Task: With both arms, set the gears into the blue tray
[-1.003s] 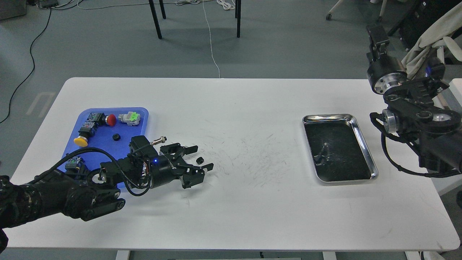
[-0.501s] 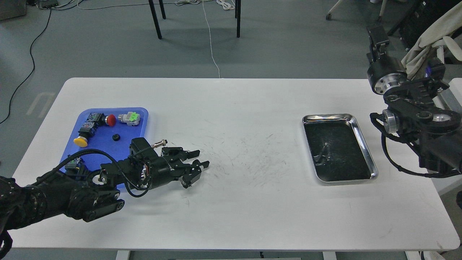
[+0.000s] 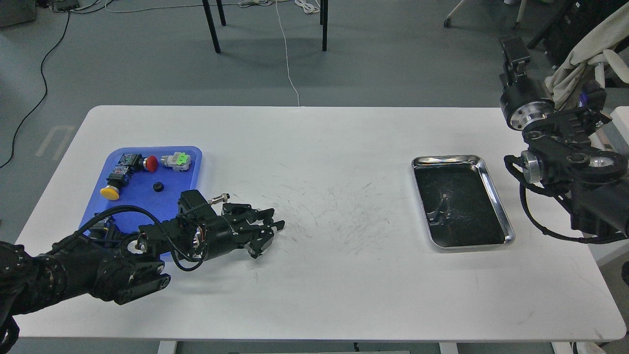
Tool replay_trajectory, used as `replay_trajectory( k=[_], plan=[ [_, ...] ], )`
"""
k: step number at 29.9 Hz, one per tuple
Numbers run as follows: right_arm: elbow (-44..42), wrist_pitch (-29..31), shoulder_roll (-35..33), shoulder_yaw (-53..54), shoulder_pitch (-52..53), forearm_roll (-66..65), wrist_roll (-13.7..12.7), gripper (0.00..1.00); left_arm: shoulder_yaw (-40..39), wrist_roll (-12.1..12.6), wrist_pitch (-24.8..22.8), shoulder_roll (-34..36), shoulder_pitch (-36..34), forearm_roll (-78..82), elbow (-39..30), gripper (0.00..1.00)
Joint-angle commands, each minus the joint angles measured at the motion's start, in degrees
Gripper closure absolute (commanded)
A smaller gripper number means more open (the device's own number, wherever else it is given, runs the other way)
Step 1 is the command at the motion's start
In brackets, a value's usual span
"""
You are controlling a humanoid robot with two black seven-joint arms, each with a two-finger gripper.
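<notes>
The blue tray (image 3: 140, 199) lies at the table's left. One gear (image 3: 157, 187), small, black and toothed, rests inside it. My left gripper (image 3: 276, 220) sits low over the table just right of the tray. Its fingers are drawn together where the other gear lay, and that gear is hidden between them. My right gripper (image 3: 513, 46) is raised beyond the table's far right corner, away from everything. It is dark and seen end-on, so its fingers cannot be told apart.
The blue tray also holds push-button switches with a red cap (image 3: 152, 163), a yellow cap (image 3: 109, 192) and a green cap (image 3: 183, 159). A small metal connector (image 3: 219, 198) is fixed to my left wrist. A steel tray (image 3: 497, 196) stands at the right.
My left gripper's fingers closed around the gear on the table, which no longer shows. The hand sank slightly toward the table. The right arm barely moved.
</notes>
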Motion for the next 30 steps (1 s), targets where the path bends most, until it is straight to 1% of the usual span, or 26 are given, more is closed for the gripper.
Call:
replay_trajectory(
  k=[1, 3, 6, 11, 15, 22, 23, 28, 30],
  plan=[
    [-0.38, 0.01, 0.04, 0.0, -0.26, 0.0, -0.01, 0.05, 0.0, 0.0, 0.0, 0.38, 0.21, -0.09, -0.79, 0.59],
    [-0.56, 0.01, 0.04, 0.0, -0.26, 0.0, -0.01, 0.05, 0.0, 0.0, 0.0, 0.56, 0.21, 0.0, -0.87, 0.6],
    [-0.56, 0.01, 0.04, 0.0, -0.26, 0.0, -0.01, 0.05, 0.0, 0.0, 0.0, 0.65, 0.21, 0.08, -0.87, 0.67],
    [-0.56, 0.01, 0.04, 0.0, -0.43, 0.0, -0.01, 0.05, -0.09, 0.0, 0.0, -0.06, 0.21, 0.0, -0.44, 0.7],
    [-0.47, 0.01, 0.04, 0.0, -0.52, 0.0, -0.01, 0.05, 0.0, 0.0, 0.0, -0.32, 0.21, 0.0, -0.08, 0.79],
    [-0.47, 0.01, 0.04, 0.0, -0.61, 0.0, -0.01, 0.05, -0.53, 0.0, 0.0, -0.41, 0.21, -0.27, 0.0, 0.86],
    [-0.47, 0.01, 0.04, 0.0, -0.61, -0.09, -0.01, 0.05, -0.62, 0.0, 0.0, -0.15, 0.21, -0.09, 0.0, 0.9],
    [-0.56, 0.01, 0.04, 0.0, -0.7, 0.0, -0.01, 0.05, -0.97, 0.0, 0.0, 0.73, 0.21, -0.88, -0.08, 0.93],
    [-0.64, 0.01, 0.04, 0.0, -0.78, -0.09, 0.07, 0.05, -1.06, 0.0, 0.0, 2.39, 0.12, -1.06, -0.17, 0.93]
  ],
)
